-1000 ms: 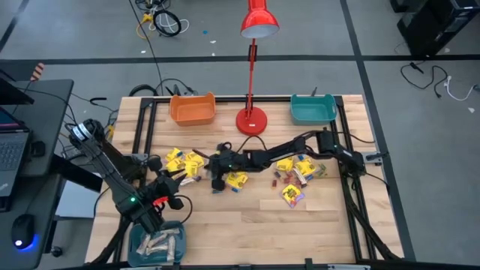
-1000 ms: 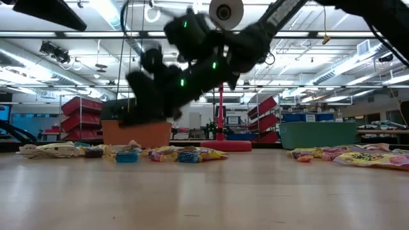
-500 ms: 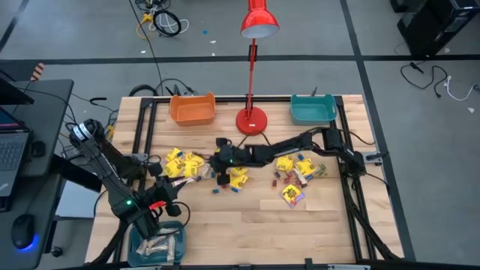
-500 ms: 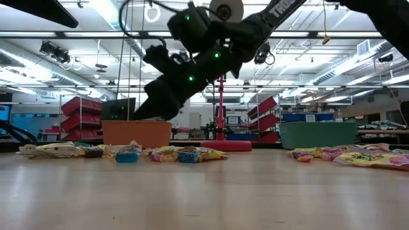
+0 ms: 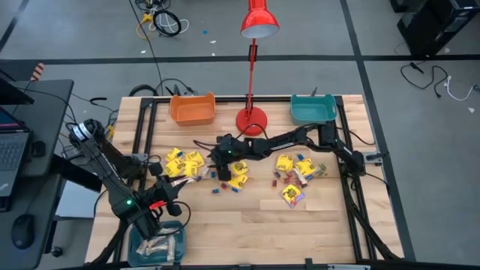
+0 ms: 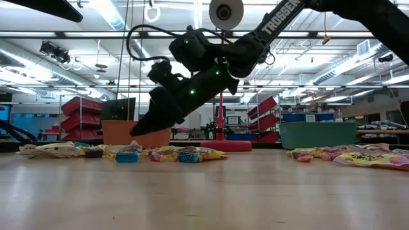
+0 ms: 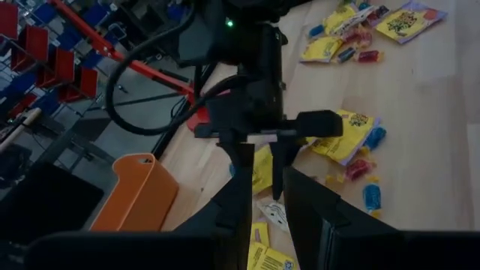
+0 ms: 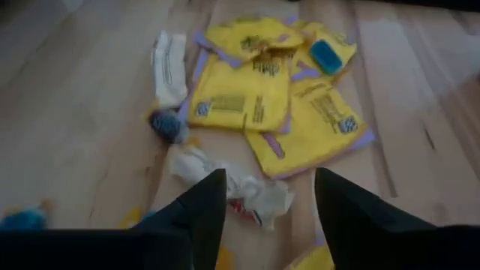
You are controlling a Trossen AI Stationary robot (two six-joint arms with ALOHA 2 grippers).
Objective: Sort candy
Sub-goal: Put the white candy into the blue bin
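The candy lies in loose heaps on the wooden table: yellow packets at the left (image 5: 184, 163), two packets at the centre (image 5: 238, 178), and more at the right (image 5: 296, 171). My right gripper (image 5: 217, 172) hangs open just above the table between the left and centre heaps. Its fingers slant down on either side of a crumpled white wrapper (image 8: 255, 196), near yellow packets (image 8: 251, 97). My left gripper (image 5: 174, 187) waits near the front left, pointing toward the heaps. Its fingers (image 7: 307, 214) stand a little apart with nothing between them.
An orange bin (image 5: 193, 109) and a teal bin (image 5: 313, 109) stand at the far edge, with a red lamp's base (image 5: 251, 121) between them. A blue-green bin (image 5: 157, 244) holding beige bars sits at the front left. Small blue and red pieces (image 5: 218, 189) are scattered mid-table.
My right gripper has gone a little toward the table's far edge and tipped lower over the candy near the left heap. It has rolled slightly and its fingers have opened.
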